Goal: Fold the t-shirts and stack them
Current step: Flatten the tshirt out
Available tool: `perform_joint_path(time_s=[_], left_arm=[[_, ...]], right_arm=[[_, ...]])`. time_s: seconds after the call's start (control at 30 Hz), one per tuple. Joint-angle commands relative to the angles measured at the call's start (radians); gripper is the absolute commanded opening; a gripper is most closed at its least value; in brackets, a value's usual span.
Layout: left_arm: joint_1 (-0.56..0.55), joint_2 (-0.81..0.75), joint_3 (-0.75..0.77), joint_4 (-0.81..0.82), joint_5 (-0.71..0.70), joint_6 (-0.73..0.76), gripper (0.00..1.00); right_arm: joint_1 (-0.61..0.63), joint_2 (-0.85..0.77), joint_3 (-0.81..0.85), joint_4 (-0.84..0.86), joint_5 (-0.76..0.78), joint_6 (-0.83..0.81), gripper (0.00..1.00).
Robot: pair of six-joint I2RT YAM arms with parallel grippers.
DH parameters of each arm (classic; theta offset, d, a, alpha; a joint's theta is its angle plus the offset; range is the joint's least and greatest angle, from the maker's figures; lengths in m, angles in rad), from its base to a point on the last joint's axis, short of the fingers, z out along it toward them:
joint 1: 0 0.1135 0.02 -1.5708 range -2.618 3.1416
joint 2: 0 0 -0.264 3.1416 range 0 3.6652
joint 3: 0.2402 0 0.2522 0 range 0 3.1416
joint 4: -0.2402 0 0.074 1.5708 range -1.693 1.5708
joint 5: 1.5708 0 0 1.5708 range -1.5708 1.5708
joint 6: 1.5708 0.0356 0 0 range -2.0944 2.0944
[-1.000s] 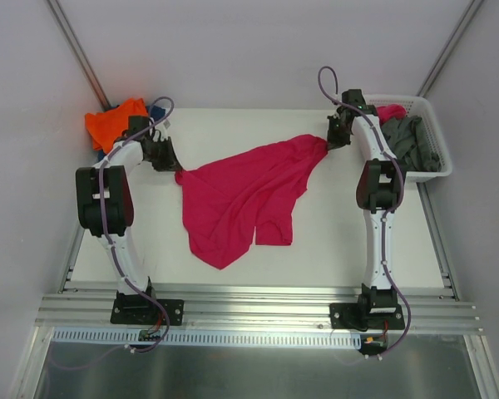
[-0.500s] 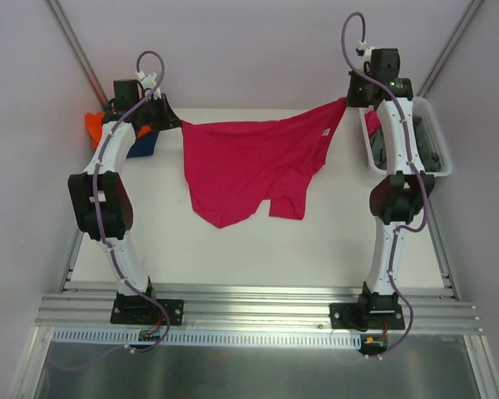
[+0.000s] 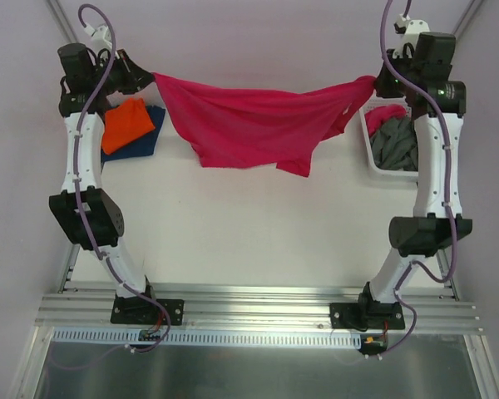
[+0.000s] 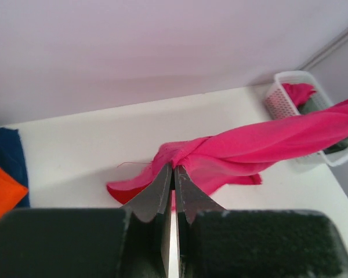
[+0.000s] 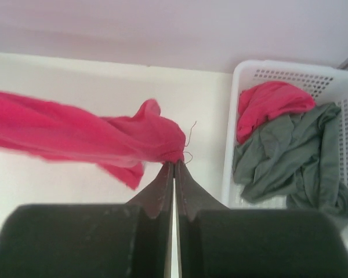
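Change vs. earlier frame: both arms are raised higher and reach farther back. The magenta t-shirt no longer drapes onto the desk. It hangs clear of it, strung left to right across the far side.

Magenta t-shirt: the largest item. It sags in the middle, and the lower edge and a loose flap hang down in soft folds. In both wrist views it is twisted rope-like near each held end. Judgement: light, thin and fully limp, so it holds no shape of its own and will swing with the arms. Not fragile. A small pinch of cloth could creep out under tension. Best holds for laying it flat are two matching corners, shoulders or hem. Which points are held now I cannot tell, because the cloth is bunched at both ends.

Basket, far right: white lattice. It holds a crumpled grey t-shirt and a second pink piece.

Far left on the desk: an orange t-shirt lies on top of a dark blue t-shirt. Both look compact, probably already folded.

Left claw: jaws pressed together, with only a pinch of magenta cloth between the tips.

Right claw: same narrow pinch on the opposite end, with a loose thread trailing at the tips. Neither claw touches anything else.
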Motion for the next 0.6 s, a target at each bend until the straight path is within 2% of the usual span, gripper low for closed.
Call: perform_joint_path(time_s=[0.0, 0.07, 0.13, 0.3, 0.33, 0.43, 0.57], left_arm=[[-0.007, -0.139, 0.009, 0.057, 0.151, -0.059, 0.0], [-0.007, -0.227, -0.058, 0.055, 0.203, -0.067, 0.0], [-0.004, -0.334, -0.147, 0.055, 0.205, -0.072, 0.0], [0.01, -0.513, -0.252, 0.028, 0.208, -0.087, 0.0], [0.015, -0.556, -0.273, 0.024, 0.205, -0.086, 0.0], [0.025, -0.617, -0.313, -0.011, 0.197, -0.07, 0.0], [0.044, -0.617, -0.365, -0.029, 0.168, -0.046, 0.0]], right_arm=[[-0.006, -0.202, -0.087, -0.039, -0.057, -0.011, 0.0], [-0.005, -0.277, -0.141, -0.037, -0.087, 0.006, 0.0], [-0.025, -0.377, -0.193, -0.034, -0.095, 0.017, 0.0], [-0.035, -0.535, -0.242, -0.12, -0.154, 0.007, 0.0], [-0.038, -0.566, -0.305, -0.114, -0.152, 0.009, 0.0], [-0.045, -0.629, -0.371, -0.106, -0.161, -0.008, 0.0], [-0.048, -0.617, -0.417, -0.122, -0.169, -0.013, 0.0]])
